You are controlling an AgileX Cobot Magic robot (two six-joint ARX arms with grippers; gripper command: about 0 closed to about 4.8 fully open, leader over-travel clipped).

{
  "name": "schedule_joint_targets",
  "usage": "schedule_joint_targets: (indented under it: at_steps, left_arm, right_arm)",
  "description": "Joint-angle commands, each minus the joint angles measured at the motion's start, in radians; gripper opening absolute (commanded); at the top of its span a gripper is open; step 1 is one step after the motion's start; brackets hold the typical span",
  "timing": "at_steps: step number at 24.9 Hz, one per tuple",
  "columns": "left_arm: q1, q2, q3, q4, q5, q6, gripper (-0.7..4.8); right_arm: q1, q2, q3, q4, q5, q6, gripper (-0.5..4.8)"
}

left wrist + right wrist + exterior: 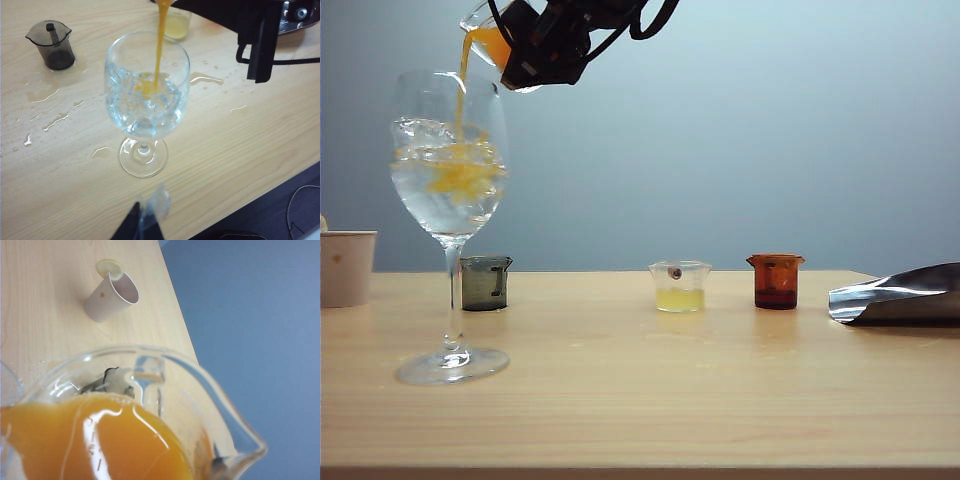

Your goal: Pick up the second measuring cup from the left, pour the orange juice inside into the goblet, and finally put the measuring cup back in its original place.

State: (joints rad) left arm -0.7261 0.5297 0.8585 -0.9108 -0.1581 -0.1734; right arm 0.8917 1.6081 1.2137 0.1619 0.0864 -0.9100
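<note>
We see a light wood-grain desk (720, 380), wet with scattered droplets and small puddles in the left wrist view. On its left part stands the goblet (450, 180), upright on its round foot, its bowl holding ice cubes and clear liquid now streaked with orange. Above the goblet's rim we see the right gripper (525, 45), high at the top of the exterior view, its fingers closed on the second measuring cup (488, 38), which is tilted spout-down. The orange juice (466, 62) falls from the spout in a thin stream into the bowl; in the right wrist view it fills the lower part of the tipped cup. The left gripper (145, 220) hangs well above the desk, in front of the goblet, holding nothing; how far its fingers stand apart we cannot tell. A shiny metal scoop lies at the far right. A white paper cup (345, 265) stands at the far left. Behind the goblet's stem stands a smoky grey cup (485, 282); well to its right a clear cup (680, 286) with pale yellow liquid, then an amber cup (776, 280) with dark liquid
</note>
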Motion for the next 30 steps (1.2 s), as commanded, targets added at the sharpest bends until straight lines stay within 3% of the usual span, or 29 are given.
schedule_joint_targets:
  at_steps: [1,30]
  left_arm:
    - [0.001,-0.001,0.002,0.007,0.001,0.007,-0.05]
    - [0.001,-0.001,0.002,0.008,0.001,0.004,-0.05]
  right_arm:
    - [0.002,-0.006,0.006,0.055,0.002,-0.015,1.35]
    - [0.027,-0.006,0.007,0.102,0.029,-0.225,1.34]
